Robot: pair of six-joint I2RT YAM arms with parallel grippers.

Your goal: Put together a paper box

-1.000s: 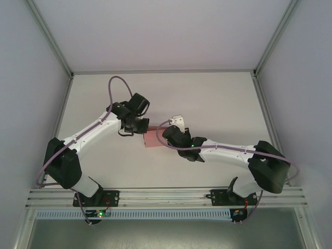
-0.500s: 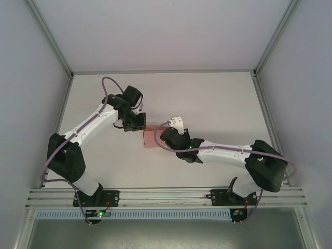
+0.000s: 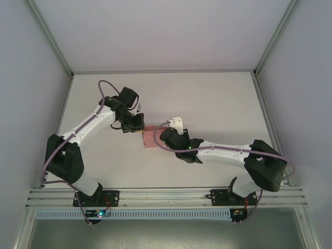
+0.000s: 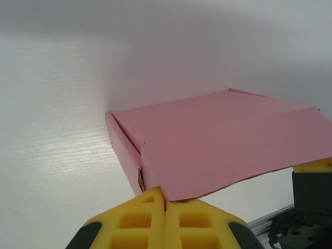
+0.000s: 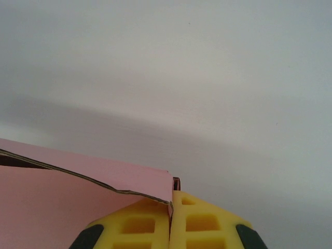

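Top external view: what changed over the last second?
The left arm swung its wrist left and farther back. The right arm barely moved, keeping the paper box in place. The left fingers and right fingers stayed on its edges, shut.

Reaching inward from both bases, wrists nearly meeting. Pinching opposite edges of the paper box [image 4: 223, 140] with left gripper [image 4: 166, 201] and right gripper [image 5: 171, 203], fingers [image 5: 199, 223] pressed together.

A: What is the paper box [image 4: 223, 140] made of?
B: Thin pink card, matt and smooth, brown at the cut edge.
A: And the table [image 4: 46, 145]?
B: White, matt, finely grained. The pads [image 4: 140, 220] of the left gripper [image 4: 165, 199] look like yellow matt plastic.
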